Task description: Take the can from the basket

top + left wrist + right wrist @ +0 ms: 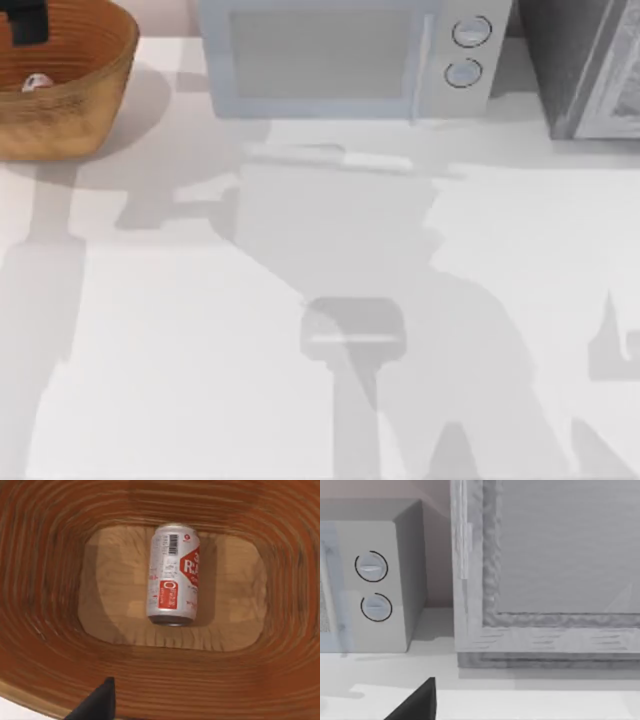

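Observation:
The orange-brown woven basket (95, 85) stands at the table's far left corner. Inside it the can (172, 575) lies on its side on the basket's floor (120, 590), white and silver with red marks; from above the can (37, 83) is a small pale spot. My left gripper (28, 22) hangs over the basket, above the can and apart from it. One dark fingertip (97, 702) of it shows near the ribbed wall, with nothing held. My right gripper is parked low near the back right; its fingertip (417, 700) is bare.
A grey-white microwave (340, 55) with two round knobs (372, 585) stands at the back middle. Right of it sits a grey framed cabinet (590, 65). The white table (320, 330) in front carries the arms' shadows.

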`<control>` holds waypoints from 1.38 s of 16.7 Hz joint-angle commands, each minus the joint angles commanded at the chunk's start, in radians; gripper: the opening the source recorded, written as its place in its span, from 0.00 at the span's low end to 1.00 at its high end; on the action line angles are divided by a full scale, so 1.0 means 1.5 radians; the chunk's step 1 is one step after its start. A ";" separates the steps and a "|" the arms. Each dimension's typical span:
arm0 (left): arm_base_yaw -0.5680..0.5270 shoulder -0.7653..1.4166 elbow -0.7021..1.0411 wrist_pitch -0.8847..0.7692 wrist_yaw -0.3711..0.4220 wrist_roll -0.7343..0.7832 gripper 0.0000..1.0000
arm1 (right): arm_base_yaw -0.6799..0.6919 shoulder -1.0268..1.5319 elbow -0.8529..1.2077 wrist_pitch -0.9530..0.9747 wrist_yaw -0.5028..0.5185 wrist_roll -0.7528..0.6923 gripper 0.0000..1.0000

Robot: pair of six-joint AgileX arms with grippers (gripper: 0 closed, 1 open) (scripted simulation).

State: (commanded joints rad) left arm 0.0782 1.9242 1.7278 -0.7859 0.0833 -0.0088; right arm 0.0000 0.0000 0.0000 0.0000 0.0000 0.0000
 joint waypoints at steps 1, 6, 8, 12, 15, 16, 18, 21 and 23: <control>0.006 0.050 0.043 -0.021 0.005 -0.004 1.00 | 0.000 0.000 0.000 0.000 0.000 0.000 1.00; 0.031 0.251 0.244 -0.138 0.032 -0.010 1.00 | 0.000 0.000 0.000 0.000 0.000 0.000 1.00; 0.038 0.322 0.328 -0.188 0.039 0.000 1.00 | 0.000 0.000 0.000 0.000 0.000 0.000 1.00; 0.041 0.422 0.476 -0.269 0.049 0.040 1.00 | 0.000 0.000 0.000 0.000 0.000 0.000 1.00; 0.030 0.453 0.538 -0.293 0.054 0.074 1.00 | 0.000 0.000 0.000 0.000 0.000 0.000 1.00; 0.027 0.456 0.547 -0.295 0.055 0.081 1.00 | 0.000 0.000 0.000 0.000 0.000 0.000 1.00; 0.027 0.457 0.549 -0.296 0.055 0.082 1.00 | 0.000 0.000 0.000 0.000 0.000 0.000 1.00; 0.027 0.457 0.549 -0.296 0.055 0.082 1.00 | 0.000 0.000 0.000 0.000 0.000 0.000 1.00; 0.026 0.451 0.553 -0.294 0.056 0.082 1.00 | 0.000 0.000 0.000 0.000 0.000 0.000 1.00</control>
State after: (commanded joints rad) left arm 0.1179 2.6003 2.5580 -1.2275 0.1666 0.1138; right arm 0.0000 0.0000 0.0000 0.0000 0.0000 0.0000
